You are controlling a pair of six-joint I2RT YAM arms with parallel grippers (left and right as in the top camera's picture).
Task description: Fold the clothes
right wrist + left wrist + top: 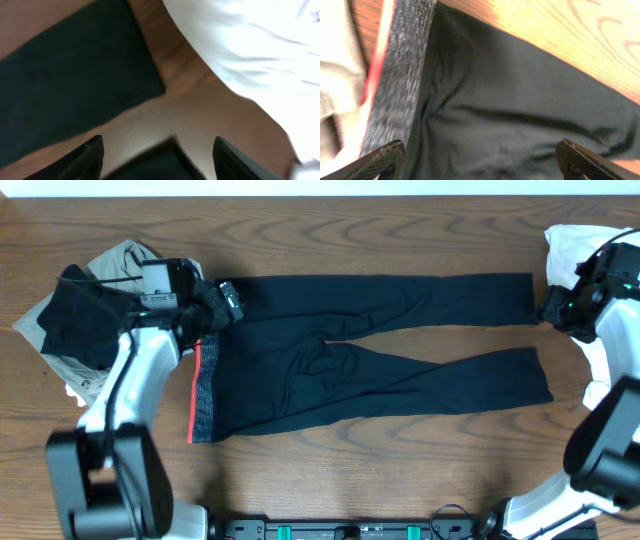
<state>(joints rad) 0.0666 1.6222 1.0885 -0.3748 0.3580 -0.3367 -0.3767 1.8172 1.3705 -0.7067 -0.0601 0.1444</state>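
Table [300,480]: bare wood, spread along its length with trousers [380,370], flat and unfolded, legs parted toward the right. Waistband [205,395] at the left end, red edge outermost. At far left, a black pile [80,320] on pale cloth. At far right, a white garment [572,242], close to the hems.

Left gripper [480,155]: spread wide over the upper waistband corner, holding nothing. Right gripper [157,150]: parted above the upper leg's hem, apparently empty, though blurred in the wrist view.

Step judged in hand: taking hold at both ends for a lengthwise fold, lower leg over upper. To do it well:
- Pinch the waistband corner and the hem on the same edge.
- Catch both layers of the thin fabric.
- Lift both ends together and keep the cloth taut.
- Lay edge squarely on edge.
- Keep clear of the white garment.

Containers: none seen.
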